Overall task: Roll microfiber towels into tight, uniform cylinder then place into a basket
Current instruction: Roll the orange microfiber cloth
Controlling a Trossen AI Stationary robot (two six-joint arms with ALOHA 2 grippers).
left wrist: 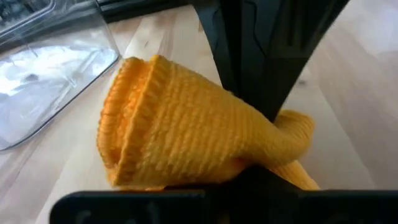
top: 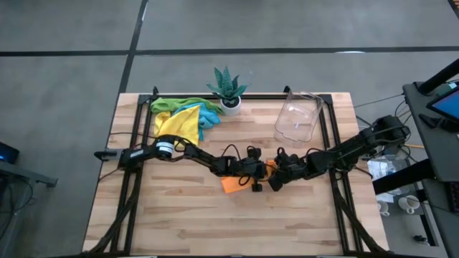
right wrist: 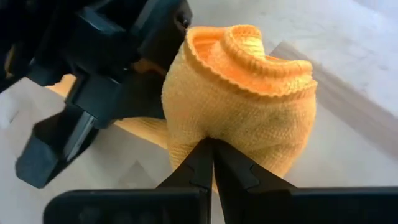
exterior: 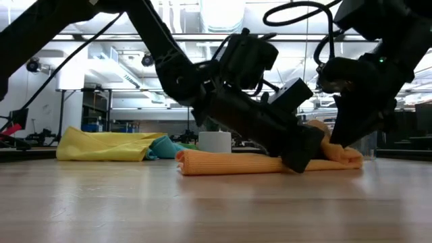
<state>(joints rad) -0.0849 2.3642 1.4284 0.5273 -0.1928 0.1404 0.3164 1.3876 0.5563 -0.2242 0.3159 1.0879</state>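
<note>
The setting was a laboratory or workshop. A wooden bench (top: 237, 215) stood on grey concrete floor (top: 64, 86). Behind it were ceiling ducts (exterior: 121, 67), strip lights (exterior: 223, 13) and equipment racks (exterior: 94, 111).

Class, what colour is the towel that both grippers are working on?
Orange towel, seen best in the right wrist view.

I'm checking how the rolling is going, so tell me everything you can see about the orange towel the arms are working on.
The orange towel is a ribbed, soft microfiber cloth, partly rolled into a loose tube lying flat on the wooden table near its middle. One end shows spiral layers and flares wider, so the roll is not yet tight or uniform. The left claw and the right claw meet at one end of it, both shut and pressed against the cloth. It lies outside the clear basket.
</note>
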